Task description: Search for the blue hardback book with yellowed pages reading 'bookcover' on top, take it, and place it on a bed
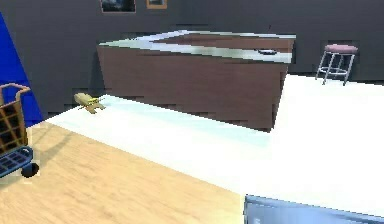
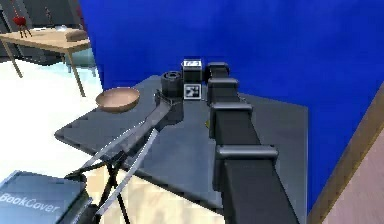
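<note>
The tool is reaching to the near left over a dark counter, its fingers ending at the book.

The tool (image 2: pixel 90 193) is stretching out from the arm (image 2: pixel 235 130) across the dark counter (image 2: pixel 175 160); its thin fingers (image 2: pixel 135 138) are ending at the right edge of the grey-blue book (image 2: pixel 35 203), lettered on top, in the near left corner; the book's support is lying out of sight, so I cannot tell whether the tool is holding it; a copper-coloured pan (image 2: pixel 117 98) is sitting at the counter's far left, beside the tool's body; a blue wall (image 2: pixel 260 40) is rising behind. Ahead, a brown-sided counter (image 1: pixel 190 80) is standing on pale floor; a pink-topped stool (image 1: pixel 338 60) is standing to its right.
</note>
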Available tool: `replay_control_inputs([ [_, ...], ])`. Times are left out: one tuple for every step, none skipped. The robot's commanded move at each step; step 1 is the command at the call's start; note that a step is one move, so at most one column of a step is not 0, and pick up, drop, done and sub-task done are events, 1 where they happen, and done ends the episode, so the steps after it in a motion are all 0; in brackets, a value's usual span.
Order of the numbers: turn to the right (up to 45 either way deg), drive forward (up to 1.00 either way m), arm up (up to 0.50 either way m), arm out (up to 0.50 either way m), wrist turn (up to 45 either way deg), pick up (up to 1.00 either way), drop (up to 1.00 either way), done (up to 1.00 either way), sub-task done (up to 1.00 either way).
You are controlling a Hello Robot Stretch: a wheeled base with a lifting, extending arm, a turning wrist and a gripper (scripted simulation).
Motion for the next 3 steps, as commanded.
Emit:
replay_control_inputs([
  [0.0, 0.0, 0.0, -0.24, 0.0, 0.0, 0.0, 0.0, 0.0],
  [-45.0, 0.0, 0.0, 0.0, 0.0, 0.0, 0.0, 0.0, 0.0],
  [-45.0, 0.0, 0.0, 0.0, 0.0, 0.0, 0.0, 0.0, 0.0],
])
